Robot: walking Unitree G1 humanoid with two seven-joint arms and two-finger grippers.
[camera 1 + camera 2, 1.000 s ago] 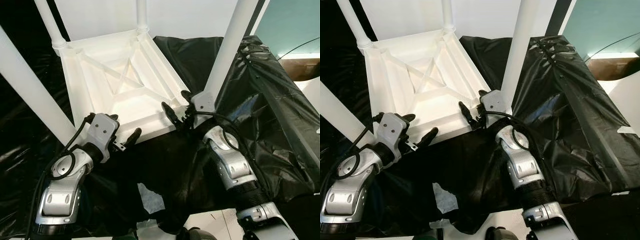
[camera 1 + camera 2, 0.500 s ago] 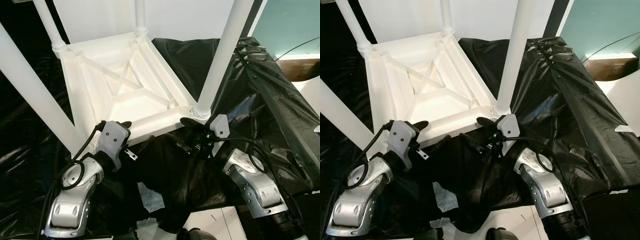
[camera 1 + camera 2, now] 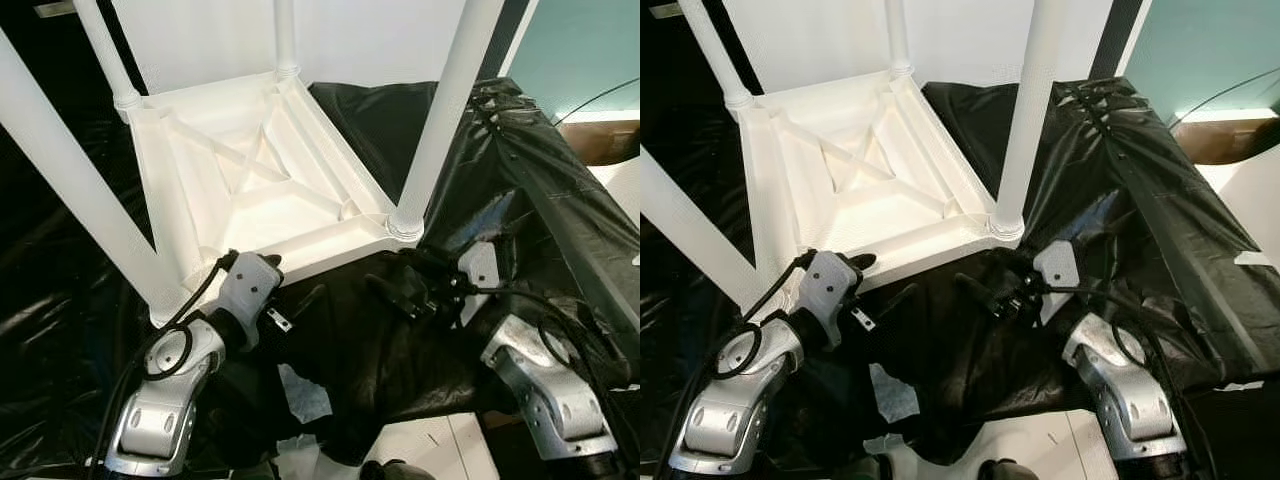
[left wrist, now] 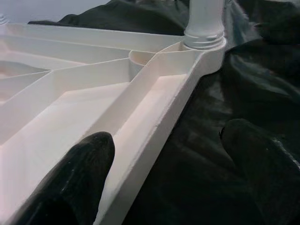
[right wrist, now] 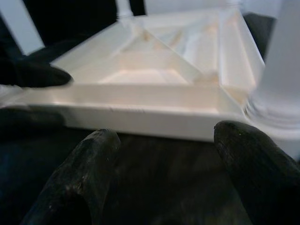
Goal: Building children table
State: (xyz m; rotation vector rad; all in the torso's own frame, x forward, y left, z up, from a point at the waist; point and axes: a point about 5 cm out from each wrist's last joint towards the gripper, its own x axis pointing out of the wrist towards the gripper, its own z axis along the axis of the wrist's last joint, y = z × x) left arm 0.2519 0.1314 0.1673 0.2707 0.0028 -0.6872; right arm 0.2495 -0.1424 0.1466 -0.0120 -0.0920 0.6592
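Observation:
The white children's table (image 3: 335,243) lies upside down on black plastic sheeting, its legs pointing up. My left gripper (image 3: 293,278) is open at the near rim beside the near left leg (image 3: 70,190). In the left wrist view one finger (image 4: 84,173) sits inside the rim and the other finger (image 4: 253,159) outside it over the sheeting. My right gripper (image 3: 384,268) is open and holds nothing. It hovers over the sheeting just short of the near right leg (image 3: 440,110). In the right wrist view the table rim (image 5: 140,119) lies ahead of its fingers.
Black plastic sheeting (image 3: 520,180) covers the ground all around and rises in folds on the right. A torn white patch (image 3: 305,395) shows near my body. Two more table legs (image 3: 105,50) stand at the far side. A brown box (image 3: 605,135) sits at the far right.
My right gripper has drawn back from the base of the near right leg toward my body. My left gripper has shifted right along the near rim and now straddles it.

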